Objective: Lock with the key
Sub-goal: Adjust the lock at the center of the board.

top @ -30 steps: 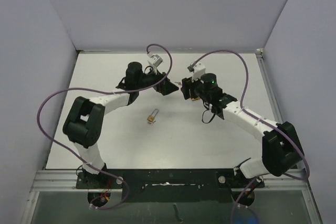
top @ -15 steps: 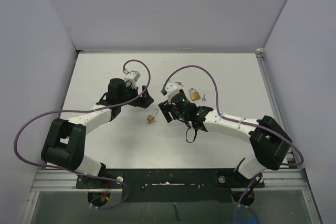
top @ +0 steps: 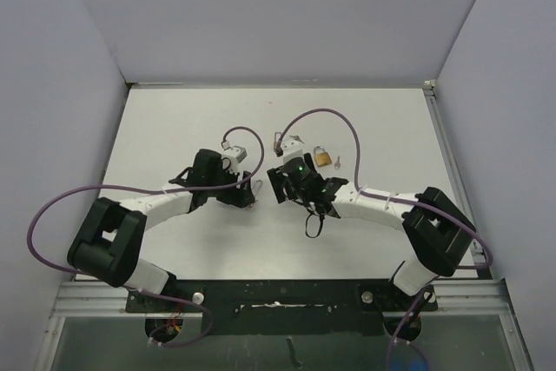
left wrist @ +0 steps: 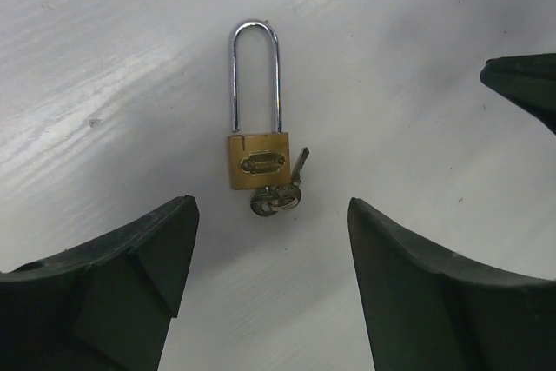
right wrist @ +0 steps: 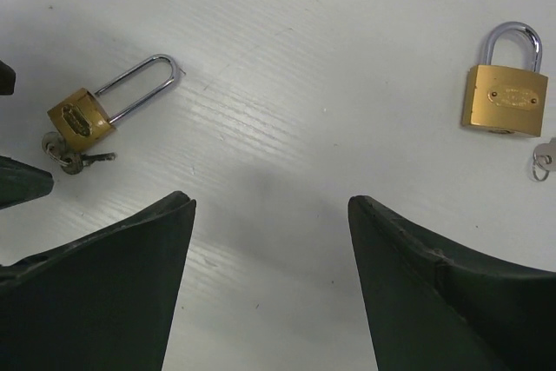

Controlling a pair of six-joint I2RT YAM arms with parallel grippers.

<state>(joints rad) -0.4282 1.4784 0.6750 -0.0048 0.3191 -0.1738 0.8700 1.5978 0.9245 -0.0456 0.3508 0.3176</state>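
Fingers (left wrist: 130, 275) of the left gripper (left wrist: 271, 208) are spread, nothing between them. The right gripper (right wrist: 269, 206) is likewise wide and empty. Left wrist view: the long-shackle brass padlock (left wrist: 258, 161) lies flat on the white table (left wrist: 417, 58) at frame centre, just above the finger gap, shackle pointing to the top edge. The small silver key (left wrist: 278, 199) sits at its lower end, apparently in the keyway, nearest the fingertips. No contact. Right wrist view: same lock at frame left, well off that gap. A short-shackle brass padlock (right wrist: 508, 99) sits at upper right, a loose key (right wrist: 543, 158) just beside it. Reads as pre-grasp. Next, my guess: left drops to pin the brass body, right pinches the key head and turns. Can't tell if the shackle is fully seated. The key head is tiny, so slip risk.
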